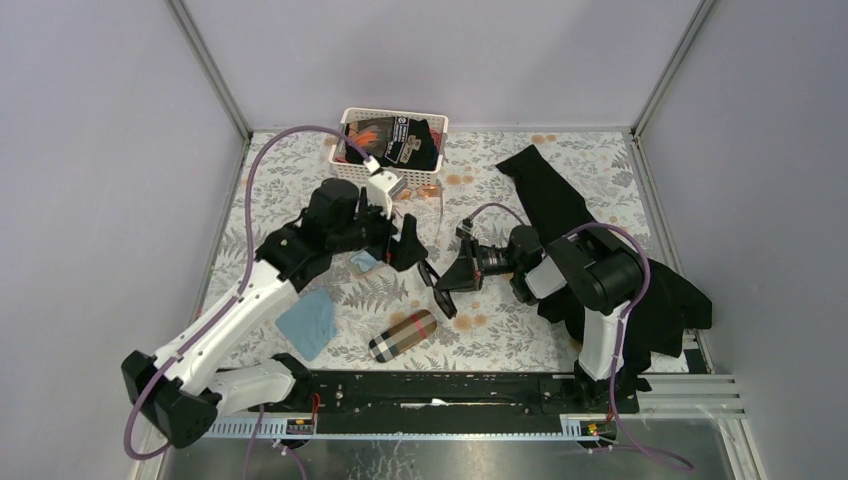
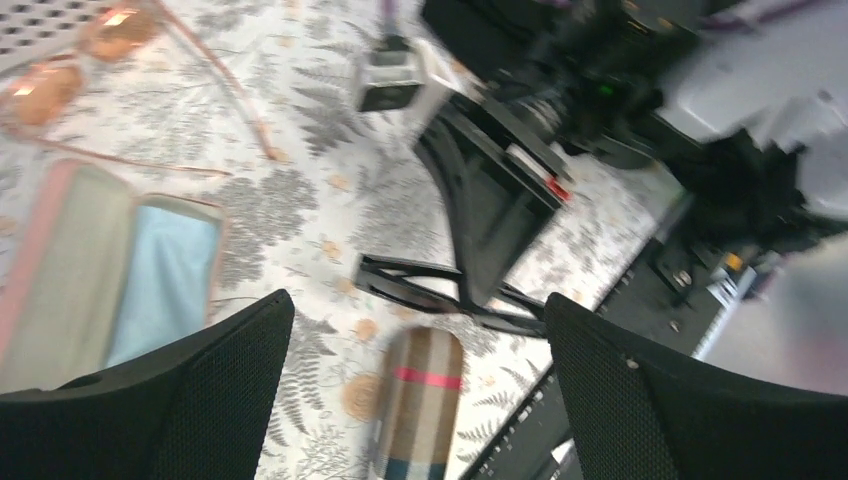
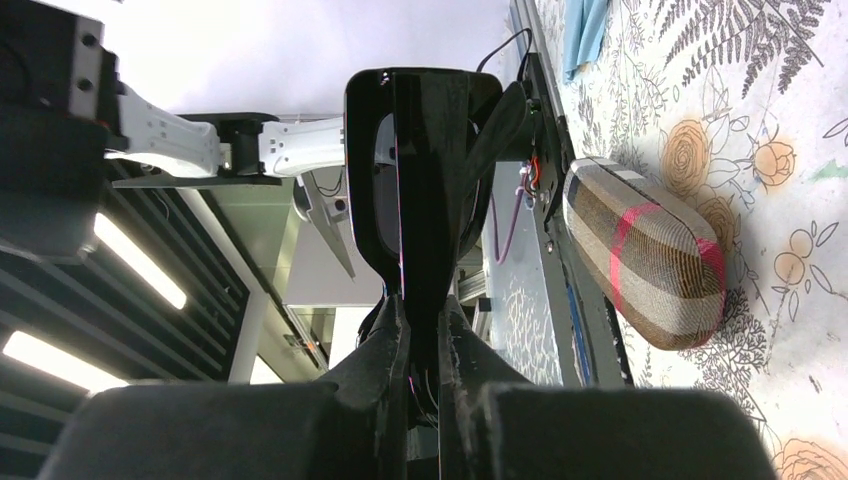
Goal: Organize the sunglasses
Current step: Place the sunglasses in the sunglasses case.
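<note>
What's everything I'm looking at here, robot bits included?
black sunglasses: one, black frame with dark lenses, clamped in the right gripper
wire-framed sunglasses: one, orange-pink lenses, lying on the table near the basket
plaid case: one, tan plaid with a pink stripe, near the front edge
pink case: one, open, left of centre
light-blue cloths: two, one inside the pink case, one flat beside the left arm
basket: one, white, far edge, holding dark items
black fabric: a heap, right side
table: one, floral pattern
left gripper: black, open, above the plaid case
right gripper: black, shut on the black sunglasses
</note>
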Controlling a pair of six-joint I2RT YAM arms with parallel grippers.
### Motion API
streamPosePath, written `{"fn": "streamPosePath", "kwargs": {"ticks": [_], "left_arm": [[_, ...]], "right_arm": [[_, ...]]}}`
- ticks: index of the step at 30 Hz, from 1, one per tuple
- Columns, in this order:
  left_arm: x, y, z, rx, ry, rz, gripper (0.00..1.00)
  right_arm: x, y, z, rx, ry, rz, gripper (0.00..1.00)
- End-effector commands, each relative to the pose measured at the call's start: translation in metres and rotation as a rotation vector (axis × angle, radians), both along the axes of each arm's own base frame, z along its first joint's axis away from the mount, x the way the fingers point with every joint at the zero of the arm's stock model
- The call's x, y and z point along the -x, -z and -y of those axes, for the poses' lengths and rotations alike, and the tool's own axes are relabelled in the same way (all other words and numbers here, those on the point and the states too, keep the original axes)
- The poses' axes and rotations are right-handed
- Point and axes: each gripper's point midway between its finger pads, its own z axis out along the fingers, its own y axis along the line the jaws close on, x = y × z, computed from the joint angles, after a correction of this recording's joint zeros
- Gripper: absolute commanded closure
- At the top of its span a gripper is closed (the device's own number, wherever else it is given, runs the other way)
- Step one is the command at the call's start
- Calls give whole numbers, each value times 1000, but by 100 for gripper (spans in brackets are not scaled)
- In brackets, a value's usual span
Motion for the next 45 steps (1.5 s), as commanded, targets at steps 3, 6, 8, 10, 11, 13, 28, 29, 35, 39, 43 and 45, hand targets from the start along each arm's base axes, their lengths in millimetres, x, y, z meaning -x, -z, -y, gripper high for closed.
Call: {"fn": "streamPosePath", "kwargs": {"ticks": [3,6,8,10,11,13,28,29,35,39,43,45], "left_arm": [[-47,23,-19,-182,-327,-216,1],[-39,34,3,-109,-369,-465,1],[-34,39,15,-37,-395,-569,1],[-35,44,17,18,-459,-617,1],[-38,46,16,45,-505,-621,1],[-43,52,10,92,-593,-635,1],[-50,115,31,165,-678,-837,5],[-51,120,31,157,-686,-844,6],[-52,138,38,133,-703,-879,11],[-52,151,45,115,-720,-905,17],[-48,164,47,76,-737,-912,23],[-47,166,48,67,-734,-912,25]], "right_arm": [[-8,14,3,148,57,152,100],[-34,56,19,522,147,375,100],[-41,55,23,575,161,422,100],[-46,59,25,610,164,440,100],[-47,62,26,626,167,443,100],[-48,63,26,632,180,459,100],[-43,67,22,653,196,500,100],[-43,67,22,654,197,501,100],[-42,63,18,649,197,514,100],[-41,59,15,642,197,525,100],[-41,55,13,638,205,531,100],[-41,54,12,635,205,529,100]]}}
